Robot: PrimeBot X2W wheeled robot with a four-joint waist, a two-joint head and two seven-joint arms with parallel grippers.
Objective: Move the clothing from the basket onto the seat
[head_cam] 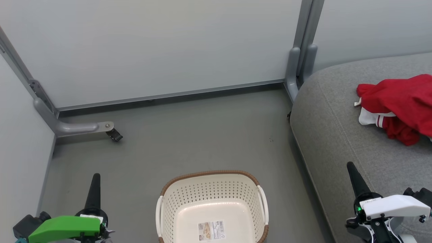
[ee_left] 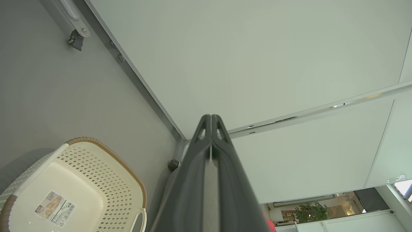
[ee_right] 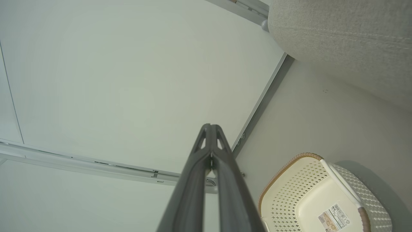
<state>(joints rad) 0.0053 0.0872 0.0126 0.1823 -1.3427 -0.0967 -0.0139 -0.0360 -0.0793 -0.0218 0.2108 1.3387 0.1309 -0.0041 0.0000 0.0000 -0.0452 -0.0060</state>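
Note:
The red clothing (head_cam: pixel 401 104), with white trim, lies crumpled on the grey seat (head_cam: pixel 337 135) at the right. The cream basket (head_cam: pixel 212 206) with a brown rim stands on the floor at the bottom centre; only a paper label (head_cam: pixel 211 230) shows inside it. My left gripper (head_cam: pixel 96 179) is shut at the lower left, left of the basket, holding nothing. My right gripper (head_cam: pixel 351 167) is shut at the lower right, over the seat's front edge, also holding nothing. The basket (ee_left: pixel 74 190) also lies at the lower left of the left wrist view, beside the shut gripper (ee_left: pixel 211 117). The right wrist view has the shut gripper (ee_right: pixel 210 126), basket (ee_right: pixel 318 196) and seat (ee_right: pixel 341 38).
Pale partition panels (head_cam: pixel 152 47) close the space behind and to the left. A grey metal foot with a caster (head_cam: pixel 114 135) juts onto the floor at the left, and a grey post (head_cam: pixel 297 67) stands by the seat's corner. Grey floor (head_cam: pixel 202 135) lies between basket and panels.

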